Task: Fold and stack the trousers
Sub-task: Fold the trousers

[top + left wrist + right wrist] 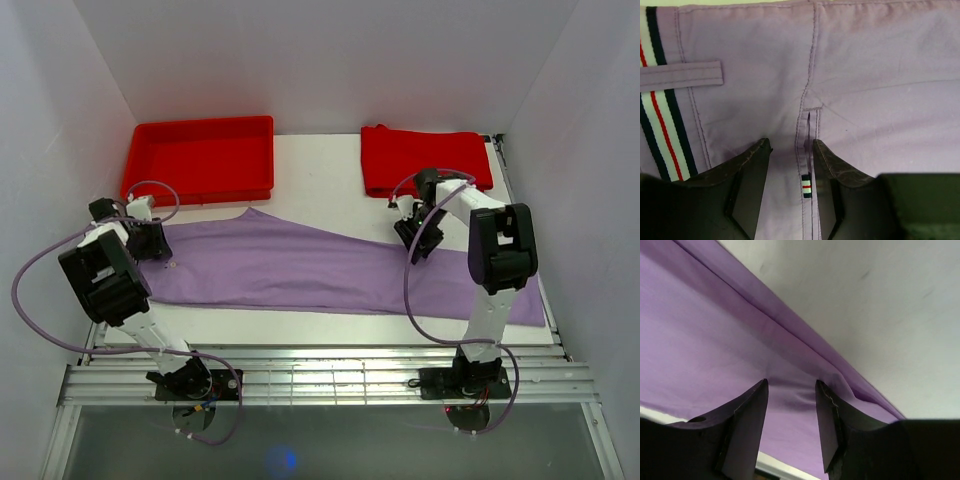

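Note:
The lilac-purple trousers (290, 265) lie spread lengthwise across the white table. Their waist end is at the left and the leg runs out to the right edge. My left gripper (155, 243) stands on the waist end. In the left wrist view its jaws (791, 145) are apart, pressed onto the cloth (865, 75) either side of a stitched seam with a small striped tag. My right gripper (413, 243) sits on the leg's far edge. Its jaws (791, 385) are also apart, with slightly puckered cloth (700, 340) between them.
A red plastic tray (200, 160) stands at the back left. A folded red cloth (425, 160) lies at the back right, just behind the right gripper. A striped waistband (660, 130) and a belt loop (682, 73) show by the left gripper. White walls enclose the table (880, 300).

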Motion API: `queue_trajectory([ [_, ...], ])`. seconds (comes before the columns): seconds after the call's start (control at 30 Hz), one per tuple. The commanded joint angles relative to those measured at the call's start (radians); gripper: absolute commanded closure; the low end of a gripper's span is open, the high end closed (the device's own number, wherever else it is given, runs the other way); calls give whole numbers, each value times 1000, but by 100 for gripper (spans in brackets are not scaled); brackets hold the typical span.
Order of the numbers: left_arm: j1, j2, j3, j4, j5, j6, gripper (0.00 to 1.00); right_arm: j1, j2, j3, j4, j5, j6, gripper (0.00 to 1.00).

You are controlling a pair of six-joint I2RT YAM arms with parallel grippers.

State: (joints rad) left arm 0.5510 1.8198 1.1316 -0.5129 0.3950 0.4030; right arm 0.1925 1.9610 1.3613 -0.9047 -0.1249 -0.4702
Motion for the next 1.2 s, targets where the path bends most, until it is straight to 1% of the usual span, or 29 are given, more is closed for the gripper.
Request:
queue_trajectory([
  [0.0,72,23,-53,-72,-219,59,47,-25,91,88,129,154,-76,50],
  [0.03,73,18,-58,-75,-213,60,47,-25,95,143,100,136,-77,49],
  [0.13,76,1,-64,-81,-203,57,47,-25,64,206,46,65,-64,43],
  [0.2,76,-7,-64,-81,-208,60,47,-30,17,190,17,53,-56,37],
  [0.23,79,-11,-62,-79,-209,65,47,-48,-44,155,13,42,-54,34],
  [0.27,82,-11,-58,-81,-209,68,47,-66,-75,139,7,33,-50,29],
  [0.3,84,-11,-53,-82,-211,69,47,-92,-100,124,1,19,-45,28],
  [0.33,86,-11,-47,-87,-206,72,47,-167,-146,98,-6,-14,-42,27],
  [0.4,86,-8,-32,-93,-202,73,47,-266,-184,67,-23,-39,-50,26],
  [0.43,86,-8,-27,-102,-197,74,47,-354,-218,47,-20,-50,-65,26],
  [0.47,86,-8,-24,-105,-183,73,47,-396,-231,7,-11,-51,-79,26],
  [0.5,86,-8,-18,-107,-179,74,47,-474,-241,-10,10,-53,-97,27],
  [0.57,86,-5,-10,-114,-173,73,47,-542,-252,-30,29,-56,-108,28],
  [0.6,86,-2,-4,-118,-173,73,47,-598,-252,-42,52,-58,-111,28],
  [0.7,86,-5,-3,-118,-177,76,47,-677,-232,-41,79,-52,-107,30],
  [0.8,86,-14,-6,-116,-174,80,47,-723,-202,-48,128,-36,-105,32],
  [0.9,84,-25,-13,-118,-171,83,47,-743,-159,-67,148,-35,-113,33],
  [1.17,86,-28,-3,-130,-148,69,46,-743,-76,-149,225,-36,-85,32],
])
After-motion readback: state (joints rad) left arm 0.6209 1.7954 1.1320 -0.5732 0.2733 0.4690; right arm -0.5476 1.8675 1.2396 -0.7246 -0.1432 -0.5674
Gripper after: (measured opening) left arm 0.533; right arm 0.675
